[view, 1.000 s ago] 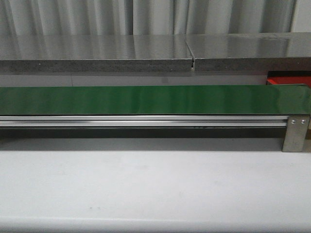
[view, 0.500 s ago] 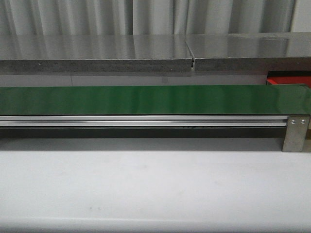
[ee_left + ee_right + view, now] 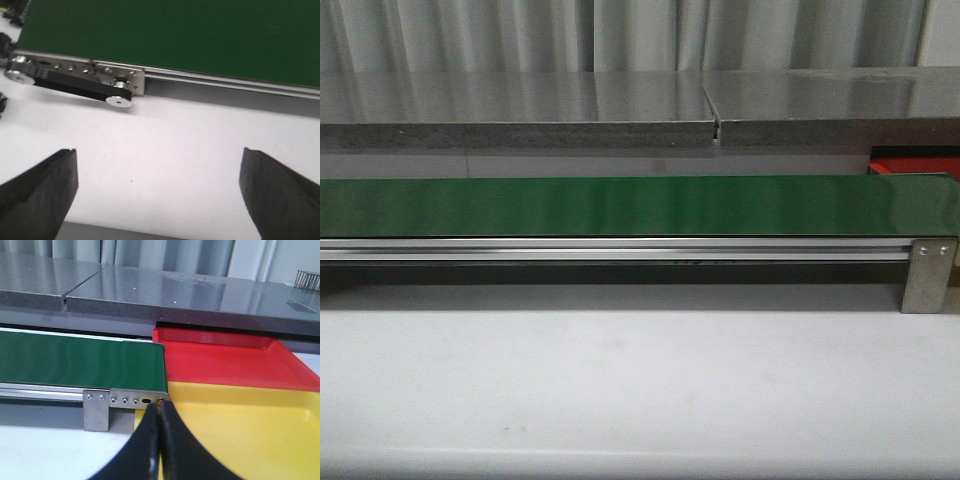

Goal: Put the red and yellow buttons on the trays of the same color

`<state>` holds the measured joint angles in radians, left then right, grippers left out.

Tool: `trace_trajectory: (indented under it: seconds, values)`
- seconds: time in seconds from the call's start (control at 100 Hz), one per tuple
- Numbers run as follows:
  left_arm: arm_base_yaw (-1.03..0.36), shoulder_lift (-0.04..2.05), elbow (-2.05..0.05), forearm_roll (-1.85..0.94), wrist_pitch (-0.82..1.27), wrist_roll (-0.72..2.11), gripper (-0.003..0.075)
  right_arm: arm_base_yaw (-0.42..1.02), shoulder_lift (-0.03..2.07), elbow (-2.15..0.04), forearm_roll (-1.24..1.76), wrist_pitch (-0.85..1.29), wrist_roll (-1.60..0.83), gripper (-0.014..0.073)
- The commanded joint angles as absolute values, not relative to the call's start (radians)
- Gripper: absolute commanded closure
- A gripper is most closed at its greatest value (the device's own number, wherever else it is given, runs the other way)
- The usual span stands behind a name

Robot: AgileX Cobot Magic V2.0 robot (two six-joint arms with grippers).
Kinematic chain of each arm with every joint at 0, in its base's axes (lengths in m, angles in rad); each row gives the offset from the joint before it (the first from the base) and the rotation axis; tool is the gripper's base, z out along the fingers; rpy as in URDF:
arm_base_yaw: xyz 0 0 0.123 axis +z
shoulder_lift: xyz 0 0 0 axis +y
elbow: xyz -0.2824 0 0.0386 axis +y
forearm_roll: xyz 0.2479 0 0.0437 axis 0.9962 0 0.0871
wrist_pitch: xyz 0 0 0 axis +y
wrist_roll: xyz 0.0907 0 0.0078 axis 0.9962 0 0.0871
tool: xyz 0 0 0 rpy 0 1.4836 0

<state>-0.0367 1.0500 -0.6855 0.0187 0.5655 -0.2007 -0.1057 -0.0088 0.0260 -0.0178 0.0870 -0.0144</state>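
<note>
Waiting is the step in hand, as I judge it, since no red or yellow button shows in any view. My left tool (image 3: 159,192) hangs released, its two fingers (image 3: 37,192) spread wide over the bare white tabletop (image 3: 165,135), with the green belt (image 3: 175,35) and its pulley end (image 3: 75,82) just ahead of it. My right tool (image 3: 159,445) is clenched on nothing, fingertips pressed together. Just beyond it lies the yellow tray (image 3: 240,425), and past that, touching it, the red tray (image 3: 225,362); the belt's end bracket (image 3: 125,402) sits beside both. To do this well I should open the right tool before any button arrives, keep both tools low and near the belt edge, and read colour before committing.
</note>
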Motion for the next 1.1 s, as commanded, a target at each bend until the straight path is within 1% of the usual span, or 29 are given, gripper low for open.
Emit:
trace_trajectory:
  seconds: [0.0, 0.28, 0.42, 0.51, 0.65, 0.83, 1.09]
  values:
    - [0.025, 1.038, -0.731, 0.015, 0.525, -0.258, 0.01, -0.11, 0.005, 0.004, -0.025, 0.006, -0.014, 0.0712]
    - [0.383, 1.038, -0.773, -0.1, 0.525, -0.258, 0.01, -0.11, 0.005, 0.004, -0.025, 0.006, -0.014, 0.0712]
    - [0.476, 1.084, -0.794, -0.109, 0.523, -0.258, 0.01, -0.11, 0.005, 0.004, -0.025, 0.006, -0.014, 0.0712]
    - [0.5, 1.153, -0.825, -0.109, 0.538, -0.258, 0.01, -0.11, 0.005, 0.004, -0.025, 0.006, -0.014, 0.0712]
    - [0.5, 1.29, -0.911, -0.107, 0.571, -0.258, 0.01, -0.11, 0.005, 0.004, -0.025, 0.006, -0.014, 0.0712]
    - [0.5, 1.462, -1.037, -0.107, 0.68, -0.258, 0.01, -0.11, 0.005, 0.004, -0.025, 0.006, -0.014, 0.0712]
    - [0.5, 1.556, -1.13, -0.1, 0.684, -0.258, 0.01, -0.11, 0.005, 0.004, -0.025, 0.006, -0.014, 0.0712]
